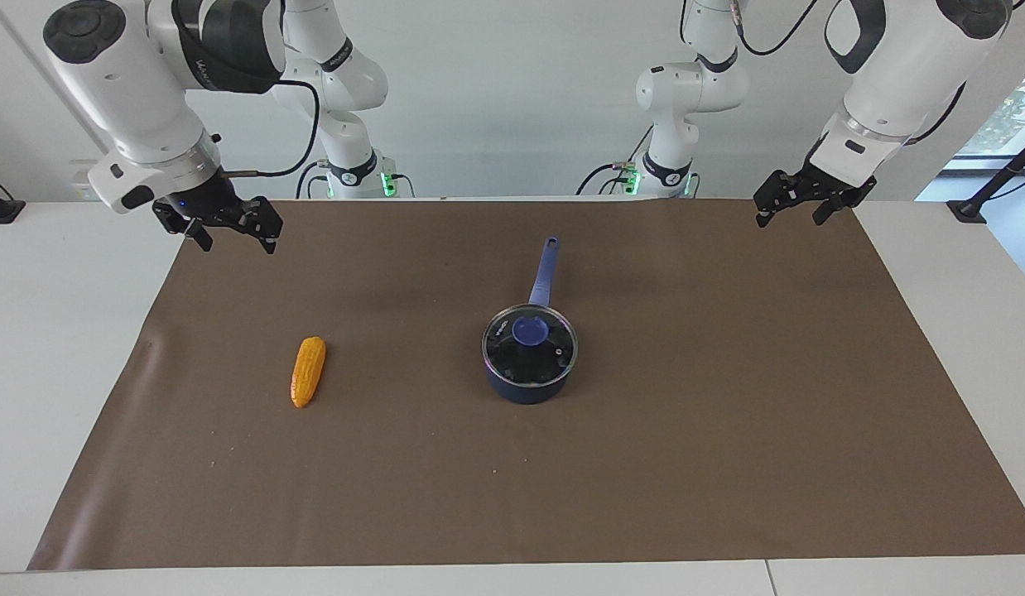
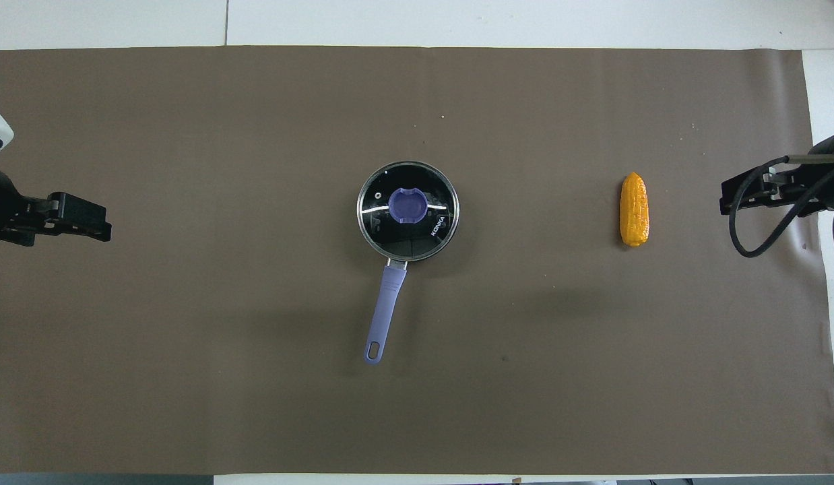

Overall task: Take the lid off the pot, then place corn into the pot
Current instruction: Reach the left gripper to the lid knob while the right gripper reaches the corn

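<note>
The dark blue pot (image 1: 527, 387) stands mid-table with its long blue handle (image 2: 386, 314) pointing toward the robots. The clear glass lid (image 1: 554, 354) with a blue knob sits shut on the pot; it covers the whole pot mouth in the overhead view (image 2: 430, 202). The orange-yellow corn (image 1: 308, 372) lies on the mat toward the right arm's end, also seen from overhead (image 2: 634, 209). My right gripper (image 1: 233, 243) hangs open and empty over the mat's edge, near the corn's end of the table. My left gripper (image 1: 790, 218) hangs open and empty over the other end.
A brown mat (image 1: 645, 463) covers most of the white table (image 1: 49, 348). Nothing else lies on it. The grippers show at the side edges of the overhead view, the left one (image 2: 87, 219) and the right one (image 2: 730, 201).
</note>
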`<control>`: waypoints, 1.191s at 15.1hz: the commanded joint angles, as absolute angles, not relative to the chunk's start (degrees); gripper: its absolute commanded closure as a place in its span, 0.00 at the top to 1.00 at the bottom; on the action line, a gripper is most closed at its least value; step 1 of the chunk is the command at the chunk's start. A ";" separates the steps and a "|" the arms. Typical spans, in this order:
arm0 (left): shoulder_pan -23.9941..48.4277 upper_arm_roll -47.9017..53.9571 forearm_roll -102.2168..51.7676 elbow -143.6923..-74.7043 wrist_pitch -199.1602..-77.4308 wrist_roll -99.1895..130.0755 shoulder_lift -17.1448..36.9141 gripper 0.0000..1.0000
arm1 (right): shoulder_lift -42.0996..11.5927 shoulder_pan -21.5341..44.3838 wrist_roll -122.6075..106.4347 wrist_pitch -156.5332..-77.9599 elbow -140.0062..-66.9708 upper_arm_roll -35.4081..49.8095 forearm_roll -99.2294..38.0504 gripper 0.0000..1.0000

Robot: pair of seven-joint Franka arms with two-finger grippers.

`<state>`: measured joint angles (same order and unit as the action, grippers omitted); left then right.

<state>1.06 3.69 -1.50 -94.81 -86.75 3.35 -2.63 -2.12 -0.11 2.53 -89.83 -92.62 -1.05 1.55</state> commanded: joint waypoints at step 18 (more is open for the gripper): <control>28.81 4.66 -4.83 -71.28 -98.77 28.82 26.79 1.00 | -4.38 3.79 0.97 -121.63 -115.49 -0.26 0.79 0.96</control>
<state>25.22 5.85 -4.86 -78.00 -98.33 27.38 20.78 -4.18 5.44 2.54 -118.33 -112.11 -0.30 1.38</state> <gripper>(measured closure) 0.000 0.026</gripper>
